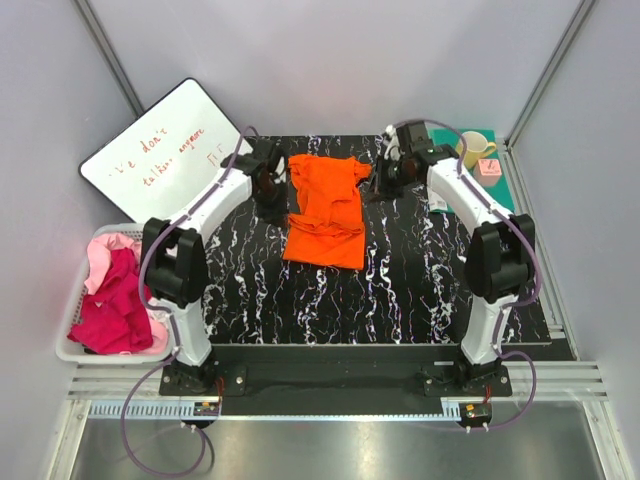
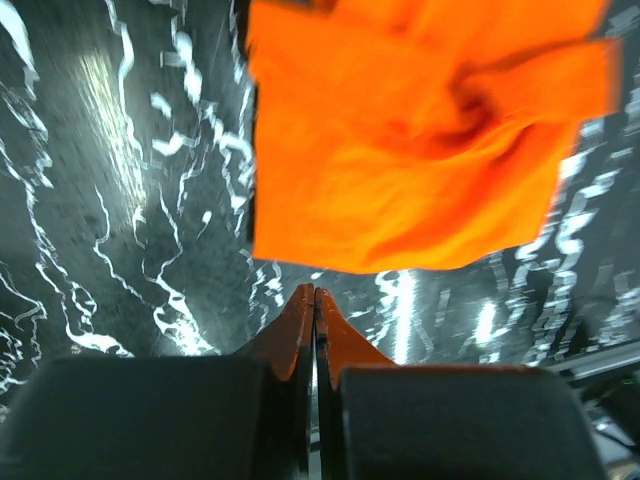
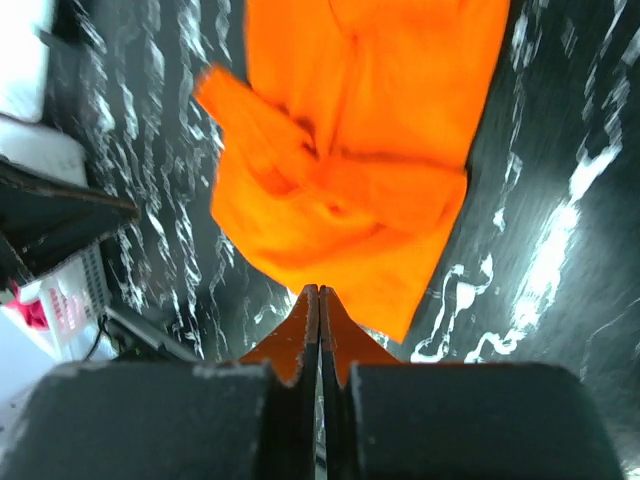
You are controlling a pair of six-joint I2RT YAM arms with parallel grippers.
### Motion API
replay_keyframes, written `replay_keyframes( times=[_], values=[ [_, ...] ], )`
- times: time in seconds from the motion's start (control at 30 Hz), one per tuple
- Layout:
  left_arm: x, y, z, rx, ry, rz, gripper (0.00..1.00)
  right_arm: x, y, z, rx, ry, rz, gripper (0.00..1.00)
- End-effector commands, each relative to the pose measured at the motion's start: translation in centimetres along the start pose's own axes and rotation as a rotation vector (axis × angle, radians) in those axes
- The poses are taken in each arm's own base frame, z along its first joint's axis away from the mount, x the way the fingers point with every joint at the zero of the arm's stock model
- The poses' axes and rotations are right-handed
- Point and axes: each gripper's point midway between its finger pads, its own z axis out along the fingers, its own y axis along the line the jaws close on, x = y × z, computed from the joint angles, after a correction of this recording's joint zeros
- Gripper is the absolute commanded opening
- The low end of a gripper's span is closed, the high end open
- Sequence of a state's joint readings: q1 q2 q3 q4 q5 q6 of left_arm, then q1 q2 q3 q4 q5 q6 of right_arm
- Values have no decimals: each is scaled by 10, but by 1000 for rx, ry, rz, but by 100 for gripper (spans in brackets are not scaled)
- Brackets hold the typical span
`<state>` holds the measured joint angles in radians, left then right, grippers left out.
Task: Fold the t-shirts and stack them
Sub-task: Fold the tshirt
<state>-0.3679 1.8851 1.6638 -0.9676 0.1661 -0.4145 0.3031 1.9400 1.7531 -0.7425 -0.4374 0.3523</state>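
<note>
Centrally, the black marbled tabletop [image 1: 420, 290] carries the orange t-shirt [image 1: 325, 210], spread loosely and creased over its far middle.

Off the tabletop's far left corner a whiteboard [image 1: 150, 170] lies tilted. It has red handwriting, of which "don't", "talk" and "anymore" are legible.

Beside the tabletop's left edge a white basket [image 1: 75, 352] holds a magenta t-shirt [image 1: 110, 310] heaped over a pale pink t-shirt [image 1: 100, 255].

At the tabletop's far right corner a teal mat [image 1: 500, 185] bears a pale yellow mug [image 1: 476, 148] and a small pink item [image 1: 489, 169], whose label is too small to read.

The left gripper [image 2: 315, 300] is at the shirt's left edge, fingers pressed tip to tip, just short of the cloth. The right gripper [image 3: 318, 297] is at the shirt's right edge with its fingers likewise pressed together. Neither pinches cloth.
</note>
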Motion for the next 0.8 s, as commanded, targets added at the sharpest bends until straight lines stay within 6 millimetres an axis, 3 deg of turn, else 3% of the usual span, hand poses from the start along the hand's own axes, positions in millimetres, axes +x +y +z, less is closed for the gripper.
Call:
replay_keyframes(
  times=[0.0, 0.2, 0.3, 0.53, 0.77],
  values=[
    [20, 4, 28, -41, 52, 64, 0, 61, -6, 35, -6, 165, 38, 0],
    [29, -4, 63, -43, 115, 69, 0, 106, -5, 80, 39, 297, 44, 0],
    [26, -6, 79, -46, 129, 60, 0, 111, -8, 99, 47, 324, 55, 0],
    [6, -17, 96, -28, 116, 36, 0, 98, -3, 123, 20, 323, 66, 0],
    [-23, -30, 83, -14, 27, 22, 0, 82, 8, 119, -2, 289, 52, 0]
  ],
)
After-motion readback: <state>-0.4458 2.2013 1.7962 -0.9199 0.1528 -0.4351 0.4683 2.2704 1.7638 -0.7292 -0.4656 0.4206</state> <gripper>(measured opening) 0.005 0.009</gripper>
